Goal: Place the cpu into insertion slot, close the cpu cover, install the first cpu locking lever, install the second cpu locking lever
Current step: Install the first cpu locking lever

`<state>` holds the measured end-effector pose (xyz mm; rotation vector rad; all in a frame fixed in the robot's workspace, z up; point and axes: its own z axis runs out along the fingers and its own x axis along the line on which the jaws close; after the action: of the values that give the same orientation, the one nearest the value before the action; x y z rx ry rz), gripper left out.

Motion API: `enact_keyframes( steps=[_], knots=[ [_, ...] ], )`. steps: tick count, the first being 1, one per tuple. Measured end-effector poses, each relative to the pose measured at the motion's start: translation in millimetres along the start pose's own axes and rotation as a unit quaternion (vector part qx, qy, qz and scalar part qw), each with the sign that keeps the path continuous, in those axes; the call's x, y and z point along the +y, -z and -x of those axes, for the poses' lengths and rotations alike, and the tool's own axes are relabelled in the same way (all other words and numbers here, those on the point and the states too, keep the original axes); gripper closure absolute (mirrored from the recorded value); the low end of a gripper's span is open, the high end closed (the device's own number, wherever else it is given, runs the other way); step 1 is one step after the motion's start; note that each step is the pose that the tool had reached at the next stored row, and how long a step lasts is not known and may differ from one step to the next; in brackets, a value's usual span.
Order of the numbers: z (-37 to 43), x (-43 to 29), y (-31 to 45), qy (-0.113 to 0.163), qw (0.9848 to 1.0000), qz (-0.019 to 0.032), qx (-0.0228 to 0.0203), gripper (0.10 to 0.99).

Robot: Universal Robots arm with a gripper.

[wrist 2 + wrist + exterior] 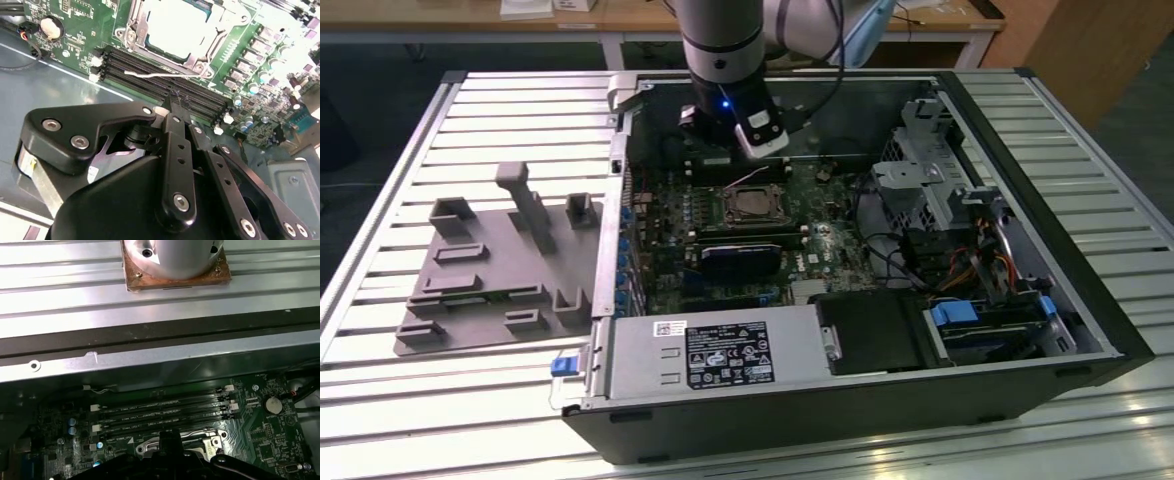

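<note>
Sitting in the insertion slot (125, 34), the cpu (175, 25) lies near the empty, pressed-together tool (173, 102).

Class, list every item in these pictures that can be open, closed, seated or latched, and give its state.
computer case, open, side panel off
cpu cover, lowered flat
cpu, in place, showing through the cover's window
locking lever, unlatched, sticking out over the memory slots
pincer, low over the memory slots, near the lever

The cpu cover (137, 30) looks like shiny bare metal, the circuit board (75, 25) glossy green.
</note>
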<state>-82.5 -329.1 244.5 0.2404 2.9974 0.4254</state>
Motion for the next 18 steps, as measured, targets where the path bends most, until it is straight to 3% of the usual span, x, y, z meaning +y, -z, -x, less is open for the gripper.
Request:
enact_keyframes(
  steps=[3, 6, 12, 18],
  knots=[
    [-0.4, -0.9, -2.9, 0.002, 1.0, -0.0016, -0.005, 0.984],
    [-0.7, -2.0, -6.7, 0.003, 1.0, -0.0045, -0.0073, 0.984],
    [-0.3, -3.3, -12.6, 0.004, 0.9998, -0.0154, -0.0097, 0.984],
    [3.6, -3.8, -17.1, 0.005, 0.9997, -0.0227, -0.0108, 0.984]
  ],
)
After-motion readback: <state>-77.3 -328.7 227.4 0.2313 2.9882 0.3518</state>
